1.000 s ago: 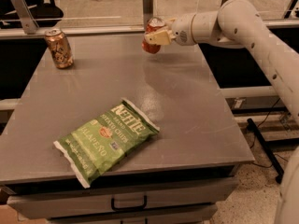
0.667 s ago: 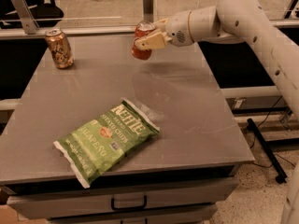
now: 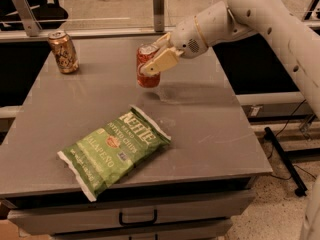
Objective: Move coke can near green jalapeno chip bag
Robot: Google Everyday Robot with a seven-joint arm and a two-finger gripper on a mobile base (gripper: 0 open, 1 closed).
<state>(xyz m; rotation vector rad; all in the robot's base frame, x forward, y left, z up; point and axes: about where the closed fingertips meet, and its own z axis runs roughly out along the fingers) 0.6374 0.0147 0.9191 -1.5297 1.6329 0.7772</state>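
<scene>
The red coke can (image 3: 146, 71) is held upright in my gripper (image 3: 155, 61), a little above the grey table (image 3: 210, 119), over its back middle. The gripper's cream fingers (image 3: 162, 61) are shut around the can's upper half. The white arm reaches in from the upper right. The green jalapeno chip bag (image 3: 115, 148) lies flat near the table's front left, with white ends and white lettering. The can is up and to the right of the bag, roughly a can's height from the bag's top corner.
A gold-brown can (image 3: 63, 51) stands at the table's back left corner. A drawer with a black handle (image 3: 137, 217) sits under the front edge. A railing with posts (image 3: 158, 8) runs behind the table. A black floor stand (image 3: 285, 159) lies to the right.
The gripper has carried the coke can left and toward the front of the table, from the back edge toward the chip bag. The bag and the gold-brown can have not moved.
</scene>
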